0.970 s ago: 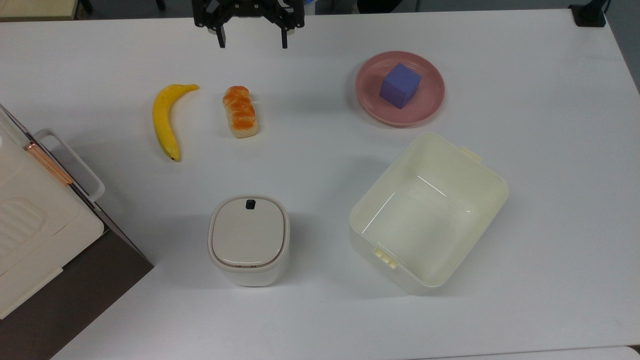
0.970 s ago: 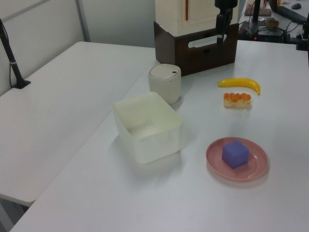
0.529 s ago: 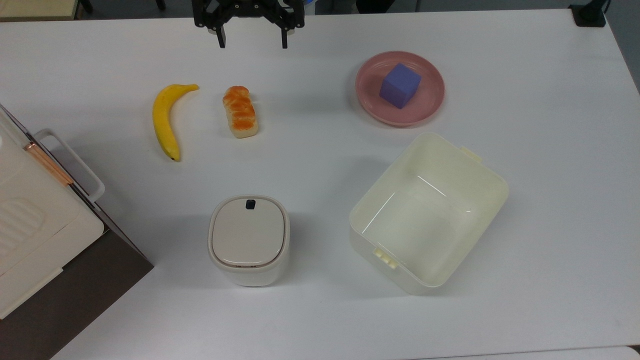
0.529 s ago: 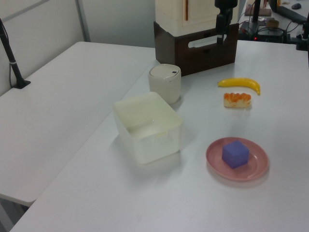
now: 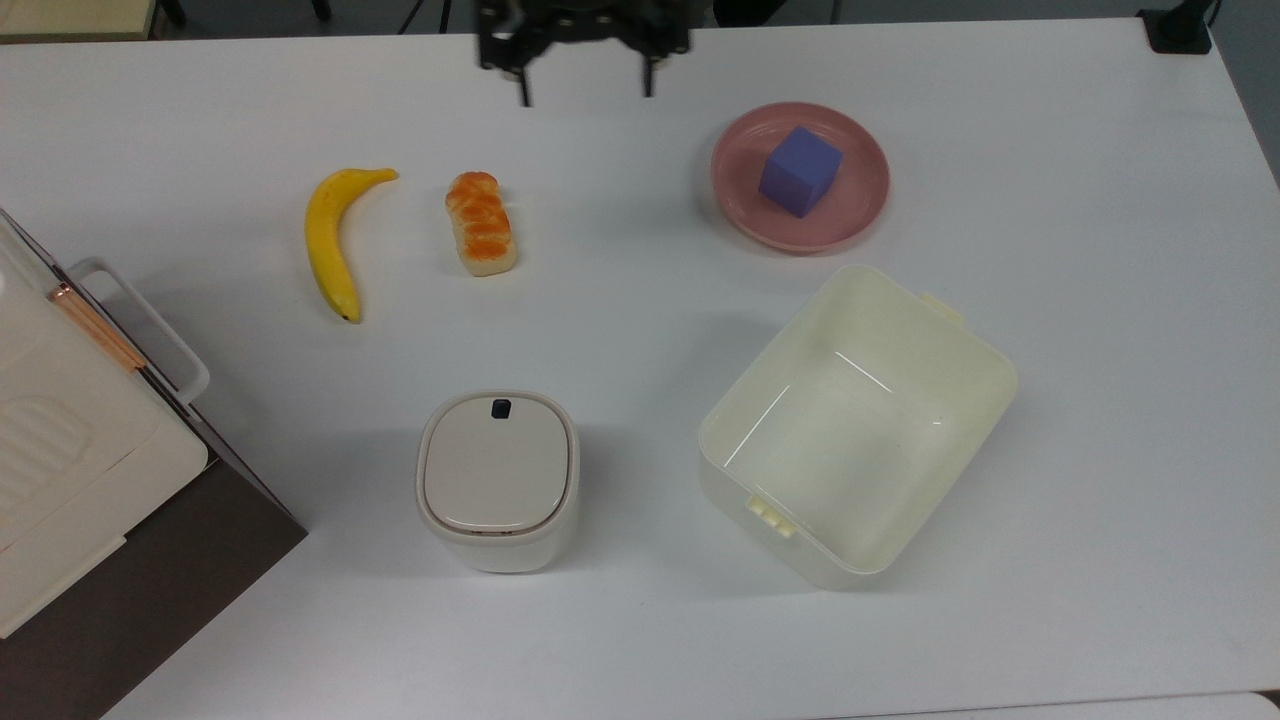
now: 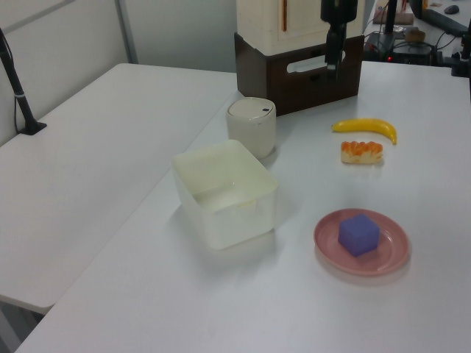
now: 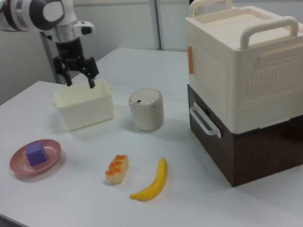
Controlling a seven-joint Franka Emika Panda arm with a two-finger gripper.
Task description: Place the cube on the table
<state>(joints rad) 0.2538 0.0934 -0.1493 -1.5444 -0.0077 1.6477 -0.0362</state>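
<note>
The blue-purple cube (image 5: 798, 170) sits on the round pink plate (image 5: 742, 195), at the far right of the white table (image 5: 1080, 300) in the top view. The cube (image 6: 358, 234) and plate (image 6: 391, 254) lie nearest the camera in the left view. In the right view the cube (image 7: 36, 153) is at the lower left. My gripper (image 5: 585, 92) hangs open and empty above the table's far edge, to the top view's left of the plate and well apart from it. In the right view the gripper (image 7: 79, 81) hovers high, in front of the cream box.
A banana (image 5: 328, 240) and a bread roll (image 5: 481, 222) lie to the top view's left of the plate. An open cream box (image 5: 800, 545) stands below the plate. A lidded round canister (image 5: 497, 478) stands beside it. A cream case on a brown box (image 5: 70, 470) fills the top view's left edge.
The gripper has shifted toward the top view's right, closer to the plate, staying open. Cube and other objects have not moved.
</note>
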